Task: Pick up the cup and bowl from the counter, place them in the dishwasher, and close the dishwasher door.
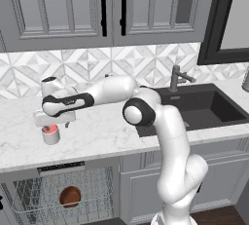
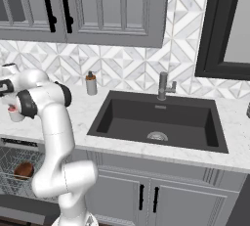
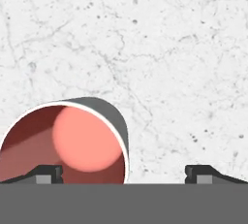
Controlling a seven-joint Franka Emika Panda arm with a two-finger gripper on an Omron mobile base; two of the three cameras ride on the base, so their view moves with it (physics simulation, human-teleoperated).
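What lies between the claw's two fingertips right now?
In the hand view, the cup overlaps one fingertip; bare counter fills the rest.

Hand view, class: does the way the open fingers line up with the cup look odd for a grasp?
Yes. The cup stands upright on the counter, but off-centre: one of the fingers sits over its red inside, the other over bare marble. The open gripper is centred beside the cup's rim, not over it.

I'm seeing the grey band cutting off the cup [image 3: 68, 140] low in the hand view; both gripper [image 1: 51, 123] fingertips are in plain sight.
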